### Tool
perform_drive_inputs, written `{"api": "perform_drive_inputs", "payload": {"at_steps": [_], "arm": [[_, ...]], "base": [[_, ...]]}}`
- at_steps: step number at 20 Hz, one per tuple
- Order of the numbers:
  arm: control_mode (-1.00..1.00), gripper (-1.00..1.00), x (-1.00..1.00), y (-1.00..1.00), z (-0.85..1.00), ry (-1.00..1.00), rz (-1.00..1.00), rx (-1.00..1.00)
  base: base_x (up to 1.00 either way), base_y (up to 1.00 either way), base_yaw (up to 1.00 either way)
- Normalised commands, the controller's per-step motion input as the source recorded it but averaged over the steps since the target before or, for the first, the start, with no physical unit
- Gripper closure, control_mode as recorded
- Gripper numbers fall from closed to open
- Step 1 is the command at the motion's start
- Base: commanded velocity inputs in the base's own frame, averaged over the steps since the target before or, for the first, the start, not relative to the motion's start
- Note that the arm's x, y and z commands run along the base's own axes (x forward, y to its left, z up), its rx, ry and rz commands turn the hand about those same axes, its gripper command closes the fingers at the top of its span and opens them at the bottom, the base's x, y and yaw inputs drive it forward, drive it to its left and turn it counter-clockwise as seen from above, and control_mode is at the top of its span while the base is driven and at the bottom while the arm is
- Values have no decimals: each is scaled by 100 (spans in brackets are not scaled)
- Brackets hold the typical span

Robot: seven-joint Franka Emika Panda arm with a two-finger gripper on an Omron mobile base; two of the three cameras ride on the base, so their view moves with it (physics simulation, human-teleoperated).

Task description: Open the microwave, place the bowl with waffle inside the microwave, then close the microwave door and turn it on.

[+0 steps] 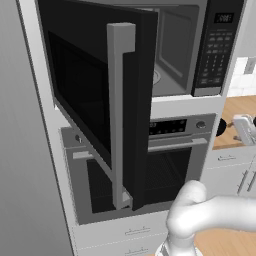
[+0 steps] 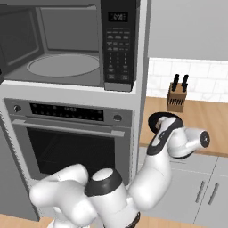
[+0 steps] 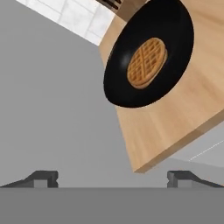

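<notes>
Bowl (image 3: 148,57) black and round, golden waffle (image 3: 147,62) inside, on wooden counter (image 3: 192,113), tool (image 3: 113,178) released

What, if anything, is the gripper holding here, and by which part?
Nothing. The gripper is open and empty, apart from the black bowl with the waffle on the wooden counter.

The arm (image 2: 153,176) is built of smooth, rounded white segments with a glossy plastic look, swollen at the joints and narrower between them. Dark, nearly black bands and caps are seen at the joints: a black disc tops one rounded link low in the right base view, and a black collar wraps the link nearer the hand. A small dark circular mark is set in the white end cap. Two small dark grey finger tips (image 3: 43,178) of the pincer (image 3: 113,179) are seen, blocky and low.
</notes>
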Motion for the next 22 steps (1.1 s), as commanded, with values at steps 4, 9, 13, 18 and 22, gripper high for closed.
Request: {"api": "perform_drive_inputs", "payload": {"at_steps": [4,9,13,18,22], "arm": [[-100,-100,32,-12,-19,14,0,0],[-100,-100,37,-16,-17,11,0,0],[-100,-100,34,-26,-28,7,0,0],[-100,-100,29,-30,-24,5,0,0],[-100,-100,37,-24,-13,4,0,0]], "base": [[0,0,0],[0,0,0],[0,0,0],[0,0,0],[0,0,0]]}}
